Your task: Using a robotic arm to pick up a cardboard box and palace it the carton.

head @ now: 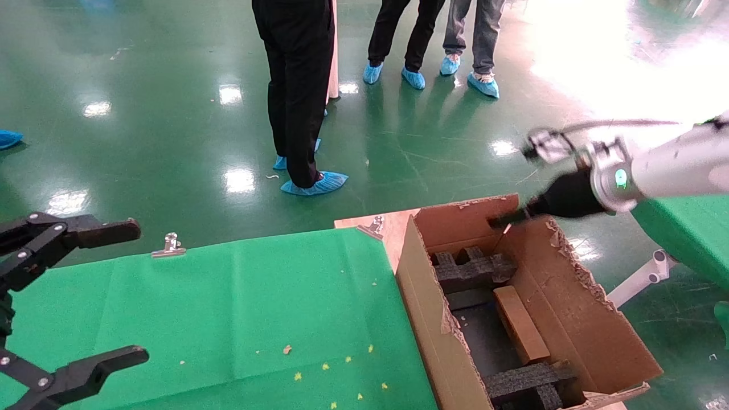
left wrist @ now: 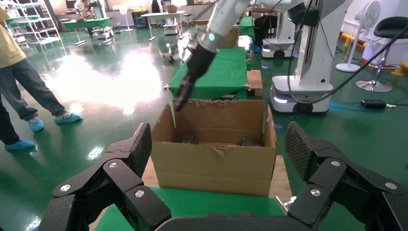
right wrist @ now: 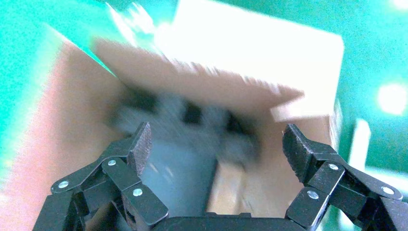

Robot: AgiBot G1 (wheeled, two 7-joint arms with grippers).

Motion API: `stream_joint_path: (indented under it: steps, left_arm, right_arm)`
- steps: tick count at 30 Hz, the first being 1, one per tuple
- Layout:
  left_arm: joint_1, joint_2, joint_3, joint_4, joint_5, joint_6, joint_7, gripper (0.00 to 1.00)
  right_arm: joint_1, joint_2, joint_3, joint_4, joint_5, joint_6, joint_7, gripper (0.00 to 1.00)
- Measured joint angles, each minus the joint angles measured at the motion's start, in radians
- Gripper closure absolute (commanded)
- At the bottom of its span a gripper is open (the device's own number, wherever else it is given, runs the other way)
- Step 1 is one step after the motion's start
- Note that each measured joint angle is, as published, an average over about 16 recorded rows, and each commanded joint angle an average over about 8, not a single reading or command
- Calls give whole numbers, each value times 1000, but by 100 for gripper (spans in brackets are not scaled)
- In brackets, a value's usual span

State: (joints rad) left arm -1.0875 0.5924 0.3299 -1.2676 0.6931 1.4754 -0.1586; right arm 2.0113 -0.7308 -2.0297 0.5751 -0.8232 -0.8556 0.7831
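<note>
The large brown carton (head: pixel 421 296) with torn flaps stands at the right end of the green table. The small brown cardboard box (head: pixel 519 324) lies inside it, between black foam inserts (head: pixel 470 267), apart from both grippers. My right gripper (head: pixel 501 219), on the white arm, hovers open and empty over the carton's far edge. In the right wrist view it (right wrist: pixel 216 144) looks down into the carton (right wrist: pixel 62 120), blurred. My left gripper (head: pixel 134 291) is open and empty at the table's left; in its wrist view it (left wrist: pixel 219 144) faces the carton (left wrist: pixel 211 163) and the right gripper (left wrist: pixel 182 98).
A green cloth (head: pixel 245 319) clipped with metal clips (head: pixel 170 245) covers the table. Several people in blue shoe covers (head: pixel 312 183) stand on the green floor beyond. Another green table (head: pixel 683 228) is at the right. A white robot base (left wrist: pixel 298 91) stands behind the carton.
</note>
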Motion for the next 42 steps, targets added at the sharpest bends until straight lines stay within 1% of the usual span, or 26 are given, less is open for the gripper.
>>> stream_joint_path:
  steps: [6,13,17,23,28,32,36,42]
  left_arm:
    - [0,0,0,0,0,0,0,0]
    - [0,0,0,0,0,0,0,0]
    - [0,0,0,0,0,0,0,0]
    - [0,0,0,0,-1,0,0,0]
    - [0,0,0,0,-1,-1,0,0]
    - [0,0,0,0,-1,0,0,0]
    - [0,0,0,0,-1,0,0,0]
    - [0,0,0,0,-1,0,0,0]
  right_arm:
    - [74,71,71,176,64,-7,-96,0]
    - [106,155,154,351,168,-60,-202,0]
    - [107,186,188,409,220,-95,-241,0]
    - [100,202,213,436,252,-121,-262,0]
    - [74,201,251,443,252,-136,-270,0]
    - [36,196,304,449,243,-152,-280,0]
    - [-18,192,385,464,235,-179,-298,0]
    - [-116,184,530,490,220,-228,-329,0]
